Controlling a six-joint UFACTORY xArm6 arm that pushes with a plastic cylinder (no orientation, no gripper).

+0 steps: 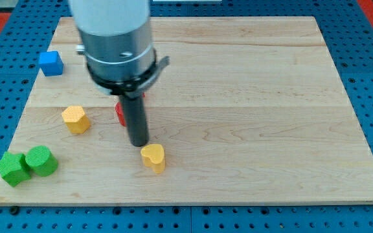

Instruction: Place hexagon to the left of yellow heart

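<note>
A yellow hexagon block (75, 119) lies on the wooden board (251, 97) at the view's left. A yellow heart block (153, 157) lies lower, near the middle-left. My tip (138, 143) rests on the board just above and slightly left of the yellow heart, close to touching it, and well right of the hexagon. A red block (120, 114) is mostly hidden behind the rod; its shape cannot be made out.
A blue cube (51, 63) sits at the board's upper left edge. A green star (11, 168) and a green cylinder (41, 161) sit together at the lower left corner. The arm's grey body (115, 39) covers the top left.
</note>
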